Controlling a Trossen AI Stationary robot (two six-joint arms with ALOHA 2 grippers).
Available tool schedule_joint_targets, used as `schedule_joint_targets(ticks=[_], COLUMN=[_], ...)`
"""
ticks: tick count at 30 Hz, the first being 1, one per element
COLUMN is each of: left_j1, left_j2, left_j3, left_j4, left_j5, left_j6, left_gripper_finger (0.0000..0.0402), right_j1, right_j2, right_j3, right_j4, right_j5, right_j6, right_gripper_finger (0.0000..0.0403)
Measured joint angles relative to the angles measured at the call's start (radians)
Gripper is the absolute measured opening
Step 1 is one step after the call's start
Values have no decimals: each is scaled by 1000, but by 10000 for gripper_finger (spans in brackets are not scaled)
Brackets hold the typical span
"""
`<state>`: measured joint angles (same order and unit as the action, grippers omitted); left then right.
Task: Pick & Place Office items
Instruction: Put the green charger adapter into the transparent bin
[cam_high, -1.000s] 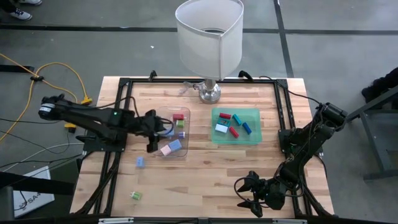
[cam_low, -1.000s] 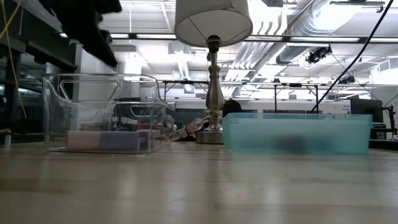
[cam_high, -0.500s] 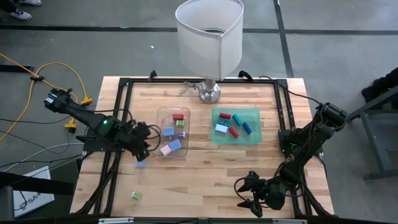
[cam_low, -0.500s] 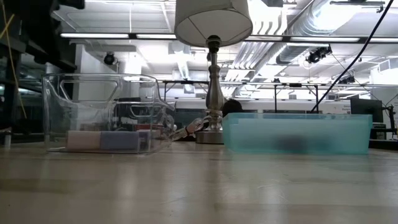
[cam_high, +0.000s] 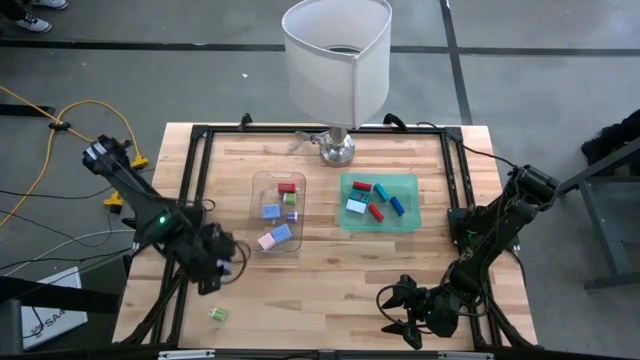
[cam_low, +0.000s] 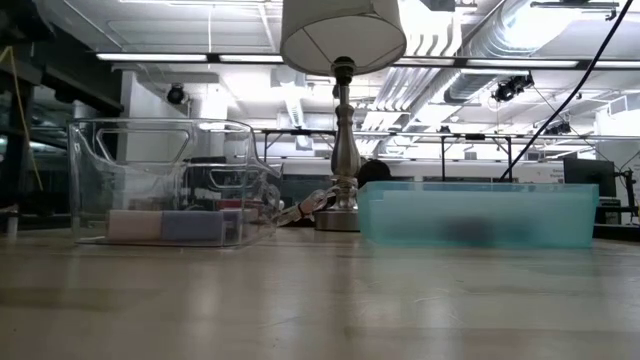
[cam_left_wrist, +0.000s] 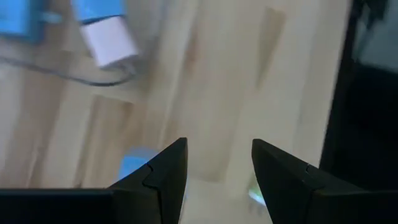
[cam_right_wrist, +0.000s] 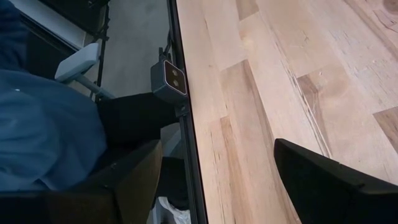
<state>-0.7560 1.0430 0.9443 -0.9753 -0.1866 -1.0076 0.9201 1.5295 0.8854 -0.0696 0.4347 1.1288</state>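
No readable labels anywhere; left end effector hovers released over a blue block, right end effector released at 5 o'clock on the tabletop.

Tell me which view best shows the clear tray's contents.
High view: it looks straight down into the clear tray, so its red, green, blue and pink pieces read separately. The low view shows them blurred through the wall; the left wrist view catches only a corner; the right wrist view shows none.
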Motion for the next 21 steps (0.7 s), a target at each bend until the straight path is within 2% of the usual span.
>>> schedule_joint_targets(ticks=[5, 14, 21], left_j1=[-98, -243, -302], left_j2=[46, 147, 182], left_j3=[0, 0, 18], left_j4=[61, 235, 249], left_j5=[8, -29, 1], left_j6=[71, 94, 70], left_gripper_finger=[173, 170, 149], right_j1=[0, 0, 0], right_j2=[0, 0, 0], right_j3=[0, 0, 0], right_j4=[0, 0, 0], right_j5=[0, 0, 0], right_j6=[0, 0, 0], right_gripper_finger=[298, 298, 298])
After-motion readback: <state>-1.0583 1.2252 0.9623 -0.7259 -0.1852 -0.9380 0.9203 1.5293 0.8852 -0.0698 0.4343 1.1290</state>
